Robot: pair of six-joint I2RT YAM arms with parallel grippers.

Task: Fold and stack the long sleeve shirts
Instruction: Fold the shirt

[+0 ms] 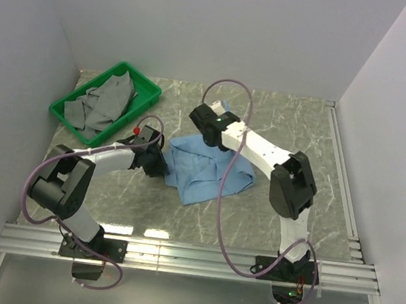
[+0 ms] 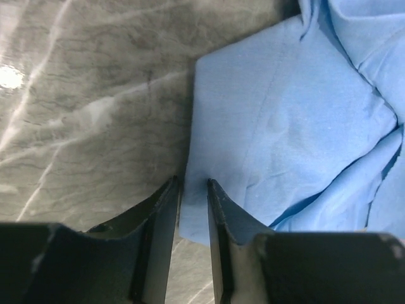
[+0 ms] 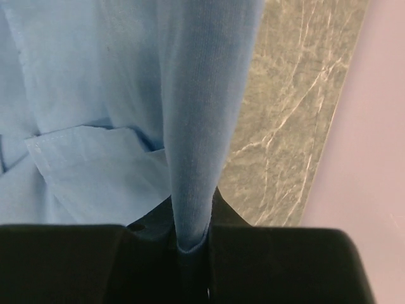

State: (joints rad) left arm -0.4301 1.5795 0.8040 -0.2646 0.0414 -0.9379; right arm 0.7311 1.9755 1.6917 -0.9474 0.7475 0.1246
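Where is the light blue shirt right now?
In the top view, the light blue shirt lies crumpled mid-table, just right of the green tray; the right pincer grips one fold.

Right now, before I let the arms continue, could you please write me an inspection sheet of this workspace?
Surface: grey marbled table, bare around the shirt.
Job's things: one light blue shirt, crumpled at the centre, not yet folded flat.
Clutter: green bin at far left, holding grey cloths.
Pincers: left pincer slightly open, astride the shirt's left edge; right pincer shut on a fold of the shirt.
Cables: purple cables loop from both arms; the right one hangs across the shirt.
Surroundings: white walls on three sides, metal rail at the near edge.
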